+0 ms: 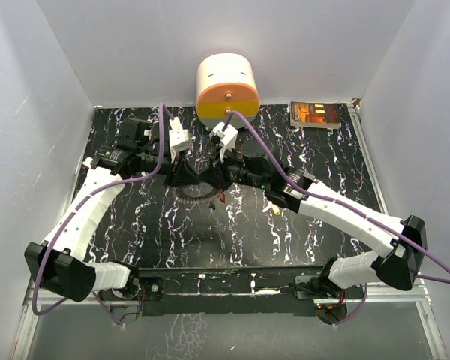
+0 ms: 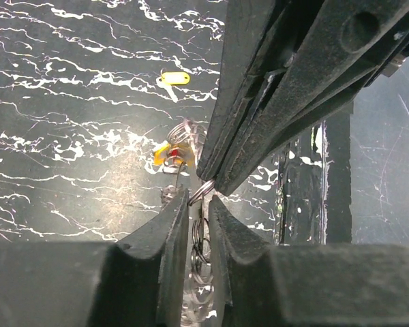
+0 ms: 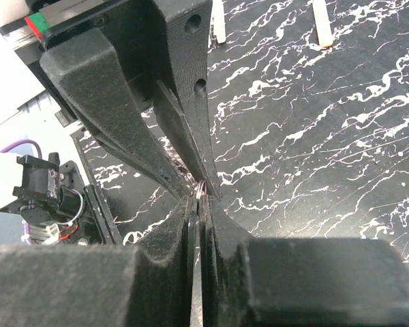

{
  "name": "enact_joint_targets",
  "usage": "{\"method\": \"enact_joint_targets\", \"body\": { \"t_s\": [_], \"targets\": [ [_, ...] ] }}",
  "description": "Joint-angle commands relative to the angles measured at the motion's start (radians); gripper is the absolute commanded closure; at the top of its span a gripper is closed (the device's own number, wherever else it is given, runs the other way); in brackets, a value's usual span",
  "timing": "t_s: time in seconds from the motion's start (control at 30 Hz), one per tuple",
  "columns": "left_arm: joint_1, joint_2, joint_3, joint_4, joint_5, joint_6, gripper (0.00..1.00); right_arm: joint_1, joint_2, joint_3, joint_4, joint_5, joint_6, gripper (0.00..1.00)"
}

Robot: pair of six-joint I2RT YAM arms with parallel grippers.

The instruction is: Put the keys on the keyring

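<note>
Both grippers meet over the middle of the black marbled table. My left gripper (image 1: 197, 178) (image 2: 199, 201) is closing on the silvery keyring (image 2: 200, 235), which stands edge-on between its fingers. My right gripper (image 1: 211, 178) (image 3: 199, 199) is shut on the ring's thin wire edge (image 3: 200, 187), tip to tip with the left gripper. The ring's jagged rim (image 1: 197, 195) shows below the grippers. A yellow and red key cluster (image 2: 170, 155) hangs by the ring, seen from the top view as a red speck (image 1: 222, 196). One yellow key (image 2: 174, 79) (image 1: 275, 211) lies loose on the table.
An orange-and-white rounded little chest of drawers stands at the back centre. A book with an orange cover picture lies at the back right. Two white bars (image 3: 218, 27) (image 3: 320, 27) lie on the table in the right wrist view. White walls close in the sides.
</note>
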Motion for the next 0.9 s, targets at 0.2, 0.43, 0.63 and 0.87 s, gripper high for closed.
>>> {"method": "enact_joint_targets", "body": {
  "t_s": [0.2, 0.43, 0.63, 0.87],
  "targets": [
    [-0.004, -0.031, 0.01, 0.028, 0.042, -0.011, 1.0, 0.002, -0.072, 0.025, 0.131, 0.014, 0.009, 0.92],
    [-0.004, -0.031, 0.021, 0.029, 0.051, -0.02, 1.0, 0.002, -0.081, 0.017, 0.129, 0.021, 0.009, 0.92],
    [-0.003, -0.032, 0.039, 0.02, 0.042, -0.02, 1.0, 0.003, -0.103, -0.02, 0.129, 0.038, 0.021, 0.92],
    [-0.003, -0.032, 0.051, 0.016, 0.037, -0.018, 1.0, 0.003, -0.145, -0.068, 0.124, 0.068, 0.036, 0.92]
  ]
}}
